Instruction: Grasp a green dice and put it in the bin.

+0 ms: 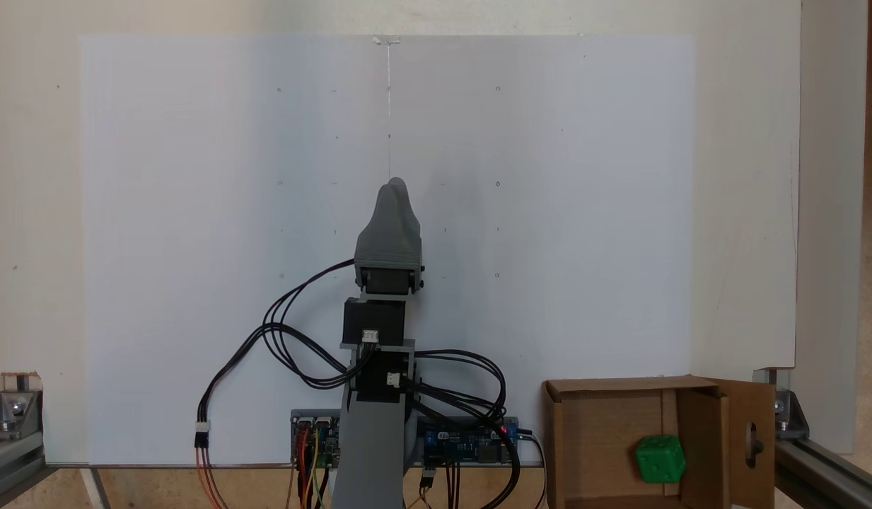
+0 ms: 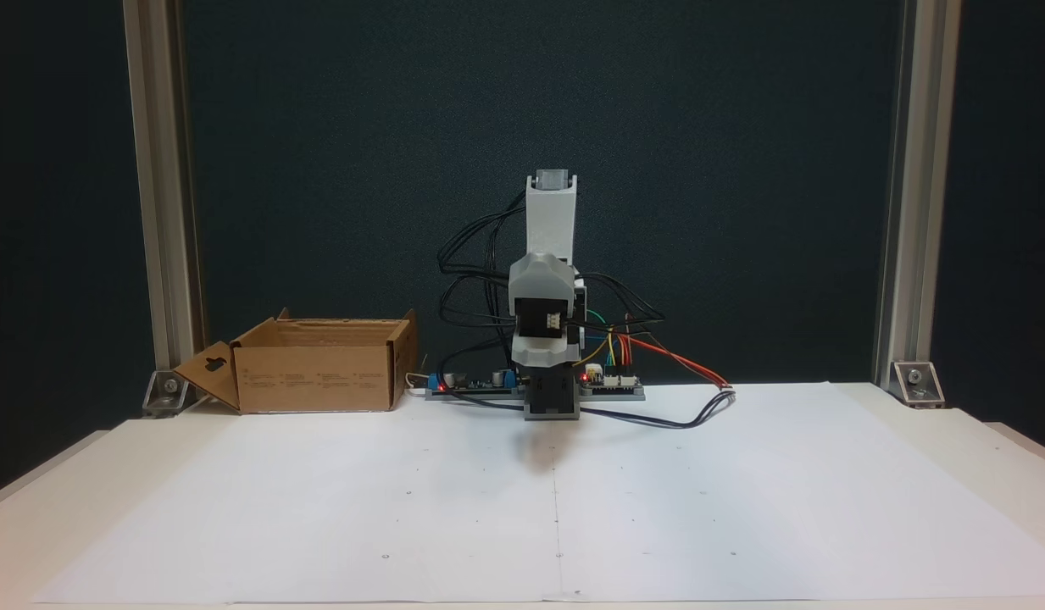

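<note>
the green dice (image 1: 660,459) is seen lying inside the bin (image 1: 598,438), at the right in the view from above. the tool (image 1: 395,189) is folded over the bench (image 2: 742,474); whether it is closed cannot be told. probably only a calm rest pose is needed now.

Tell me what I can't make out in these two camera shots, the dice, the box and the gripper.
- Gripper: the jaws lie together from above, so open or shut cannot be told; from the front the arm's own body covers the tips.
- Green dice: seen from above inside the bin; the front view hides it behind the bin's wall.
- Bin floor: cut off by the lower edge from above.
</note>
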Controlling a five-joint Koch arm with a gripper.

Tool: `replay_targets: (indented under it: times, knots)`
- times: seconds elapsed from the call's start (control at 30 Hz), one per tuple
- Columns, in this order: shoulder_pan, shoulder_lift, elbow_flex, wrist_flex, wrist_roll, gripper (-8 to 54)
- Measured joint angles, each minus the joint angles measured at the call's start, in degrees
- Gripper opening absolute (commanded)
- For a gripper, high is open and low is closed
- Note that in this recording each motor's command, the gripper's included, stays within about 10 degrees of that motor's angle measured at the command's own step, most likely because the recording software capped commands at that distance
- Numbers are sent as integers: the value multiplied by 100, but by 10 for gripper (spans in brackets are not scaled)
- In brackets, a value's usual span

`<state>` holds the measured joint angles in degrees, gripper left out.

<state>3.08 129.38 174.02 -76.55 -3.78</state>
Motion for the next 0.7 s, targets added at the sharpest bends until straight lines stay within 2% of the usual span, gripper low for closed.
replay_targets:
  times: [0.7]
  knots:
    - [-369, 0, 229, -308, 0, 440]
